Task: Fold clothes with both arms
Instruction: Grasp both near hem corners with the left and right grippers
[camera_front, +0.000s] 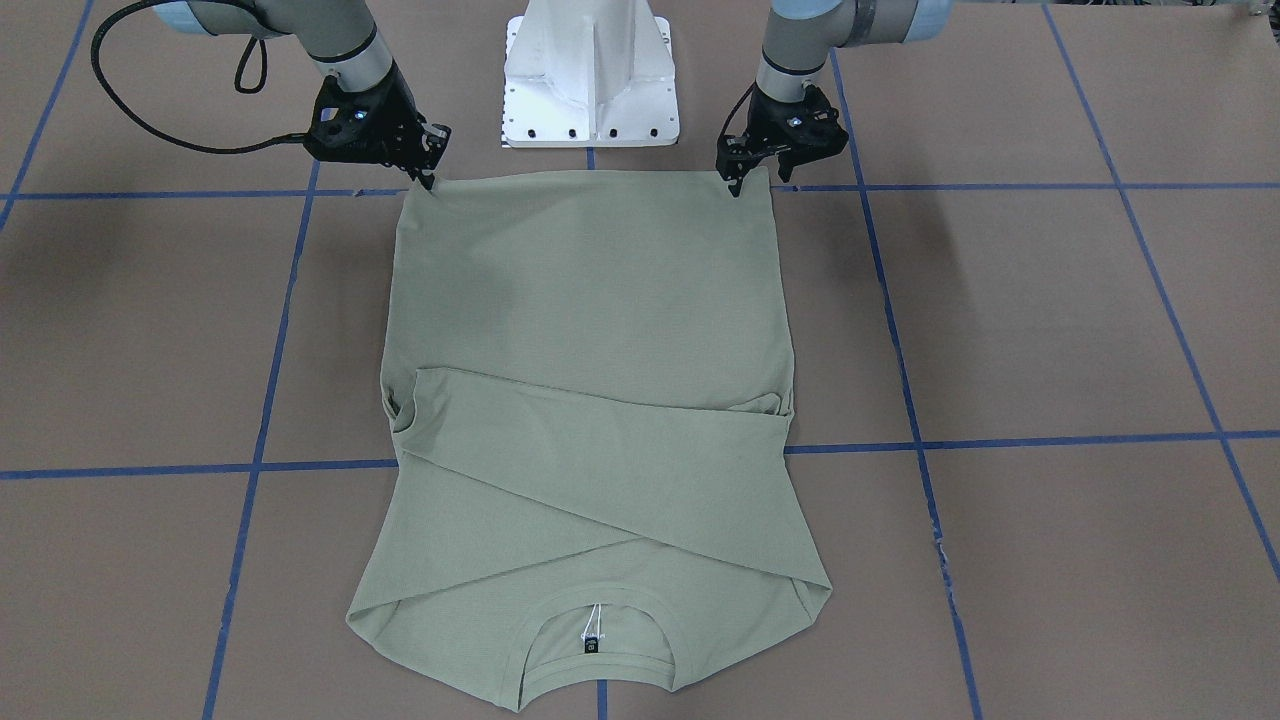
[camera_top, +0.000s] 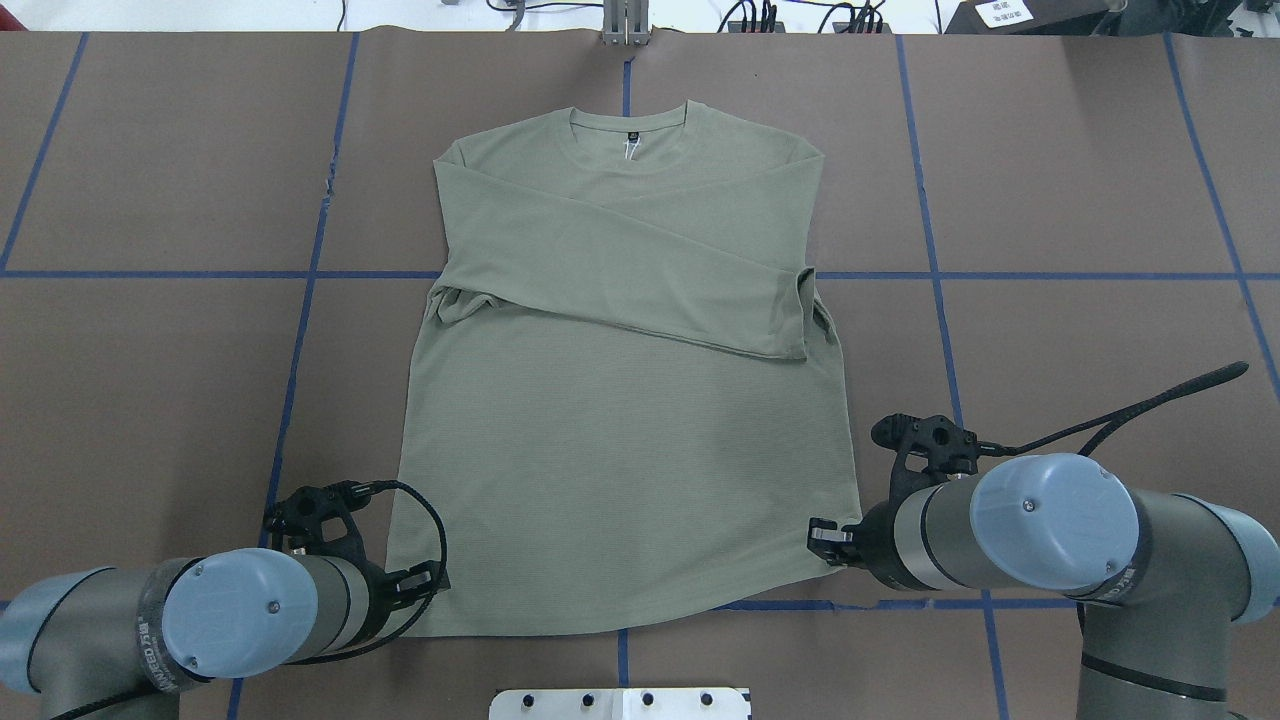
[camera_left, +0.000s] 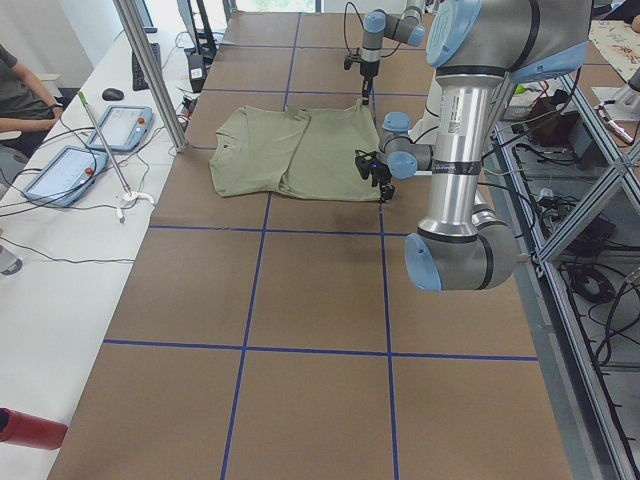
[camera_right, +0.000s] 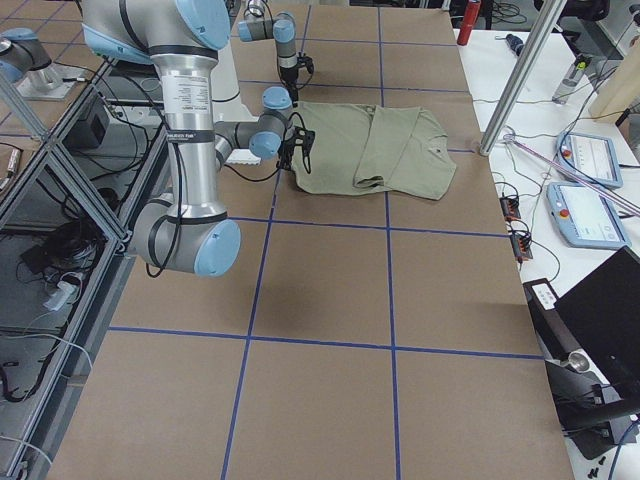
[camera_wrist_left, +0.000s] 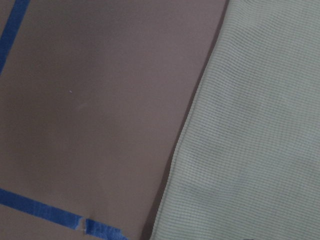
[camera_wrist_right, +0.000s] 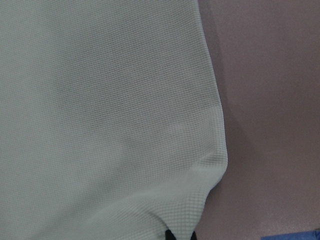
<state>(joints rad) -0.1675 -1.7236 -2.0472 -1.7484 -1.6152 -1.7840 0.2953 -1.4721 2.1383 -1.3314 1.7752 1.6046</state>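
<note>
both arms, left arm (camera_top: 230, 610) and right arm (camera_top: 1050, 525), are filling the near edge of the overhead view, one coming in on each side of the white pedestal (camera_front: 590, 80). brown table (camera_front: 1050, 320) is carrying a grid of blue tape lines (camera_front: 1000, 187) and is spreading out in front of the pedestal. pale green long-sleeved shirt (camera_front: 590, 300) is lying flat on the table directly in front of the pedestal, hem nearest the pedestal, collar (camera_front: 600, 672) farthest from it. sleeves are lying folded across the chest, the upper sleeve (camera_front: 600, 440) crossing the full width of the body on the half away from the pedestal. left gripper (camera_front: 760, 183) is standing at the hem corner on its own side of the pedestal; its fingers are showing apart in the front-facing view, one tip touching the corner. right gripper (camera_front: 428, 178) is sitting at the other hem corner; in its wrist view the two black fingertips (camera_wrist_right: 169, 235) are pinching in on the fabric corner, which is puckering there. small black label (camera_front: 590, 645) is showing inside the collar.
</note>
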